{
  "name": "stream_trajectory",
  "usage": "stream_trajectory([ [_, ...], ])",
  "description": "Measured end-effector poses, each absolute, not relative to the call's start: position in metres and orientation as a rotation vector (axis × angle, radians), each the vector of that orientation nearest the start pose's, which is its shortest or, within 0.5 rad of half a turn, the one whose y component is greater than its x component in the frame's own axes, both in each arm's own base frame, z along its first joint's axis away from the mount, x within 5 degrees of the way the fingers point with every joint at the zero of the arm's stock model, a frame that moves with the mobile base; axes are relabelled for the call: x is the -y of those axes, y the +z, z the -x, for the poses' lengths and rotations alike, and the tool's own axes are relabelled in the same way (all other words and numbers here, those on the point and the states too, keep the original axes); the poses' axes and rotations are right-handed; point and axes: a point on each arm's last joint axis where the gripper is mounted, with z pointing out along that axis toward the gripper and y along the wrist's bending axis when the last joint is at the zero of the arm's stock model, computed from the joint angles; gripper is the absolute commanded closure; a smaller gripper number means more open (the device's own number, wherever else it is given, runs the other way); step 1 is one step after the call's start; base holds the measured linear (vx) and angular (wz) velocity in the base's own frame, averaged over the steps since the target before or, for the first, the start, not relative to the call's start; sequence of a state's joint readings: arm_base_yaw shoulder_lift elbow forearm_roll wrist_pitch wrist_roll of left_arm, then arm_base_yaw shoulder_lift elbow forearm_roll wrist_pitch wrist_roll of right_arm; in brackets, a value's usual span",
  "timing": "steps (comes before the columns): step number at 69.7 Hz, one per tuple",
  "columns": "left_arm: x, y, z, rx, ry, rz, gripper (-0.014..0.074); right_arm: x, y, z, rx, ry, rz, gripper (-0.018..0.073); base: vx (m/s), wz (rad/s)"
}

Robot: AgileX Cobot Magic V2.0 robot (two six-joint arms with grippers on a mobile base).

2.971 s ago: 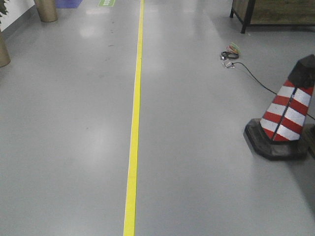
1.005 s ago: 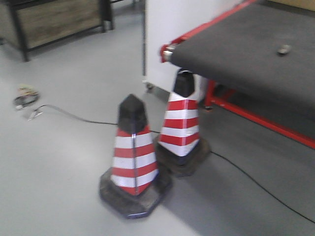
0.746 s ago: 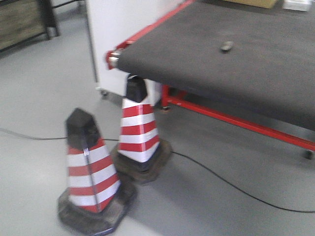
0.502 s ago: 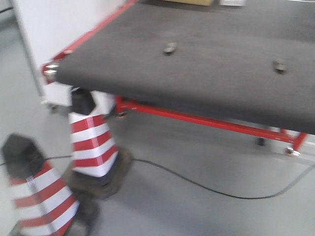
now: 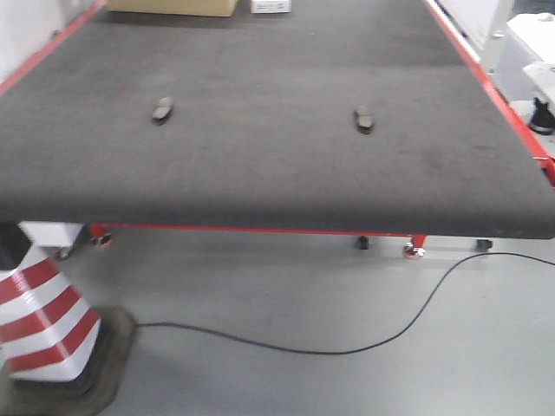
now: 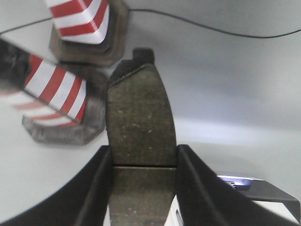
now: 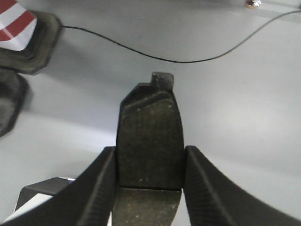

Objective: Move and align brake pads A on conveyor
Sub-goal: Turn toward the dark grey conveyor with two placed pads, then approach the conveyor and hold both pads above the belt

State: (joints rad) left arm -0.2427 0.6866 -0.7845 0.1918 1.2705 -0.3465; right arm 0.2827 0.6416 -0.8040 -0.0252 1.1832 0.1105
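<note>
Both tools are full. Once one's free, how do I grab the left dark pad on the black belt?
Come straight down from above and pinch the small flat dark-grey pad across its narrow width, at mid-length. It lies flat on the matte black conveyor belt with its long axis running roughly away from the robot, so probably only its two long side edges can be gripped.

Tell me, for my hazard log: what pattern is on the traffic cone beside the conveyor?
Red and white horizontal stripes on the cone, on a black base; clearest in the left wrist view.

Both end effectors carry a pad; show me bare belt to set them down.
On the conveyor, bare belt lies between the left pad and right pad, and along the near edge. The far end holds a cardboard box.
</note>
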Motion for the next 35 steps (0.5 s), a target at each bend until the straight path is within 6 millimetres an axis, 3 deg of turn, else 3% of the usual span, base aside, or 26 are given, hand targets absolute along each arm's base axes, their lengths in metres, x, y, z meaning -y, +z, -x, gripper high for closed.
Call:
stream_trajectory([
  [16,0.0057,0.3207,-0.0919,-2.619,0.059,0.121,0.0603,-0.0213,0.3298,-0.0811,-2.561,0.115,0.222,0.0567,0.32,-0.15],
  [35,0.0057,0.3206,-0.0918,-2.620,0.059,0.121,0.0603,-0.0208,0.3286,-0.0792,-2.587,0.111,0.224,0.0567,0.41,0.09],
])
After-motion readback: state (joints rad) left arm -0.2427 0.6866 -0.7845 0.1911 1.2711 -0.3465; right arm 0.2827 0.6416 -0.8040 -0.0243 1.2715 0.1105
